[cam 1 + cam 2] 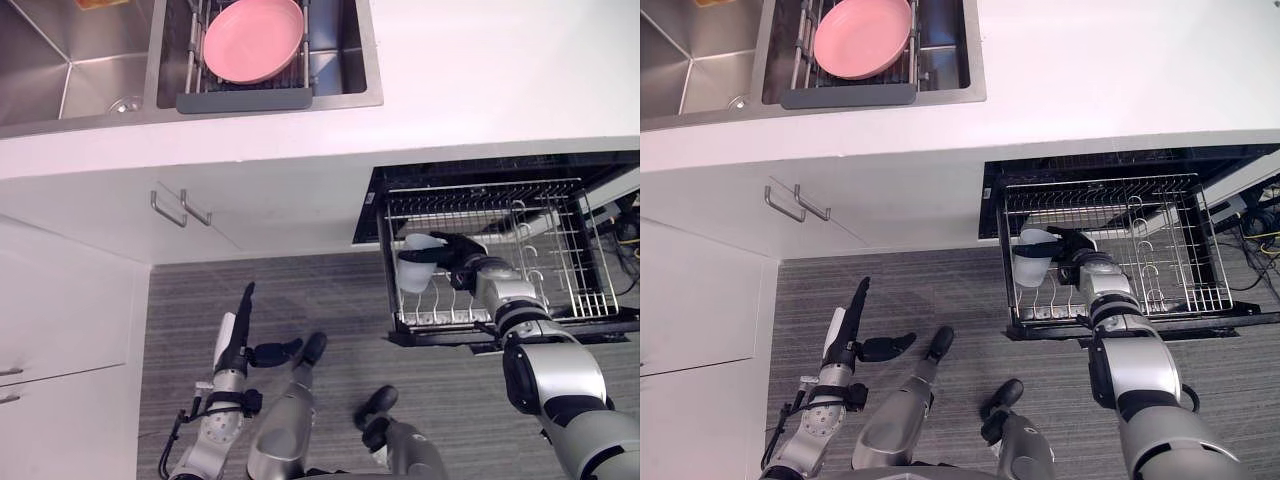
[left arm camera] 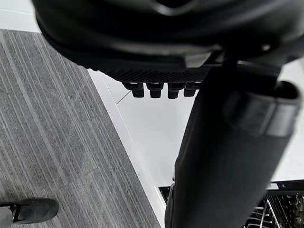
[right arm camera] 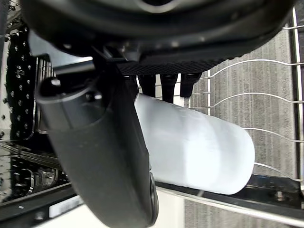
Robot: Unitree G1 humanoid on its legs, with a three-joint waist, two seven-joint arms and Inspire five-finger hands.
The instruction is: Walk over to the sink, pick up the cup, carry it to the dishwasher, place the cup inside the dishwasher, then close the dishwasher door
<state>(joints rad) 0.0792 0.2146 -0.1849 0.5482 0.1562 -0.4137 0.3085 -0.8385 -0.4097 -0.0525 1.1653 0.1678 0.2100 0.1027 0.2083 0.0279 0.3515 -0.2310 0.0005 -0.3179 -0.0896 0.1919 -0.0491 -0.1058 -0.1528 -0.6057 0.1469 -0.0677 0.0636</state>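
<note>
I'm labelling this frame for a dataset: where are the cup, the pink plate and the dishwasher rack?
cup (image 1: 413,272), left eye view, on its pale side wall.
pink plate (image 1: 253,38), left eye view, on its centre.
dishwasher rack (image 1: 556,268), left eye view, on its bare wire floor.

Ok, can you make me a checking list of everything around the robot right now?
Surface: white countertop with a steel sink set in it.
Job's things: see-through white plastic cup, on its side over the left part of the pulled-out wire dishwasher rack; black dishwasher open.
Clutter: round pink plate on a rack in the sink.
Hands: right hand curled round the cup; left hand open, low over the floor, holding nothing.
Cables: a few wires past the rack's right side.
Surroundings: white cupboards with metal handles; grey striped floor.
</note>
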